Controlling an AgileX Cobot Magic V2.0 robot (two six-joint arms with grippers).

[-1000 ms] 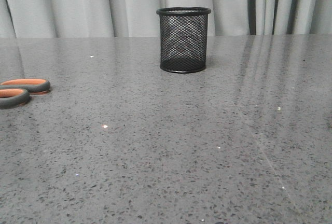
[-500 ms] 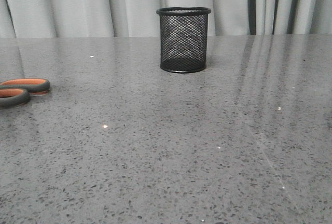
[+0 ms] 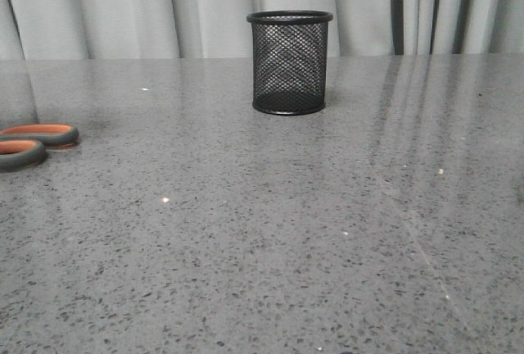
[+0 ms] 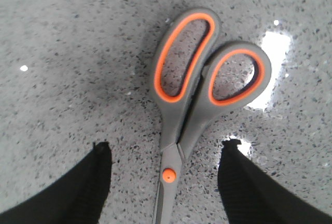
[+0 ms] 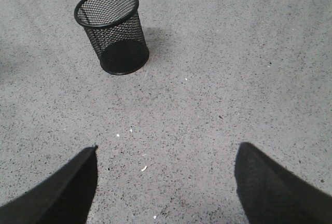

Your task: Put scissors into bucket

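- The speckled grey worktop (image 3: pixel 270 231) bears both things.
- The bucket (image 3: pixel 290 63) stands upright near the far edge, midway along.
- The scissors (image 4: pixel 194 94) lie flat at the left edge.
- Left gripper (image 4: pixel 166 154) is part open above the scissors; right gripper (image 5: pixel 166 154) gapes too, empty.

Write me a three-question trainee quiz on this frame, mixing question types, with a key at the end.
1. True or false: the scissors are already standing inside the bucket.
2. Multiple choice: which hand is positioned over the scissors? A) the left hand B) the right hand C) neither
3. Short answer: is the bucket upright or tipped over, and does anything show inside it?

Key
1. False. The scissors lie flat on the table, at the left edge of the front view, well apart from the bucket.
2. A. The left hand's open fingers hover well above the scissors, without touching them.
3. Upright, with nothing visible inside.
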